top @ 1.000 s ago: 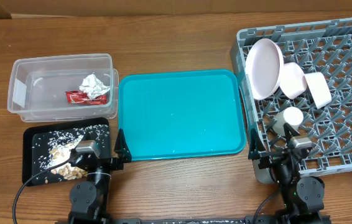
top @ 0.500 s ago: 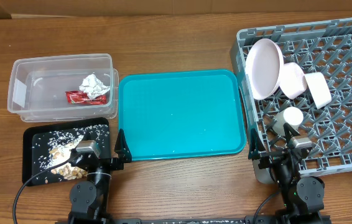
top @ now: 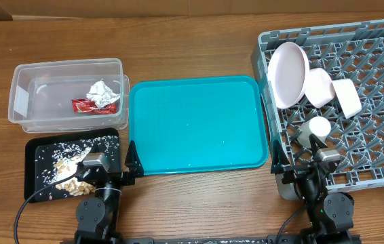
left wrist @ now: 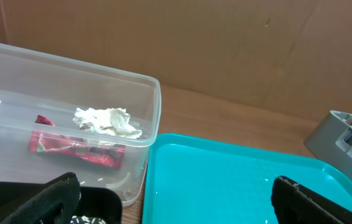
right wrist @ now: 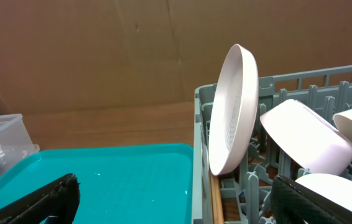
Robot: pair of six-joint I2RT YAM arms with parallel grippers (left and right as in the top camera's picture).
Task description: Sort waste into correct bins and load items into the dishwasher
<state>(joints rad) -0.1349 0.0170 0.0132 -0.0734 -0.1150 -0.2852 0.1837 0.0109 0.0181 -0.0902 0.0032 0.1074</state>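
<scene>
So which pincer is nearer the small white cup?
Right. The right pincer sits at the near edge of the rack, just short of the small white cup; the left pincer is beyond the teal tray, by the black tray.

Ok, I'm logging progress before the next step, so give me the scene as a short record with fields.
clear tub: paper ball and red wrapper inside
black tray: peanut shells and crumbs
dish rack: plate on edge, pink bowl, white bowl, cup
teal tray: between clear tub and dish rack
left claw: open, holding nothing
right claw: open, holding nothing
</scene>
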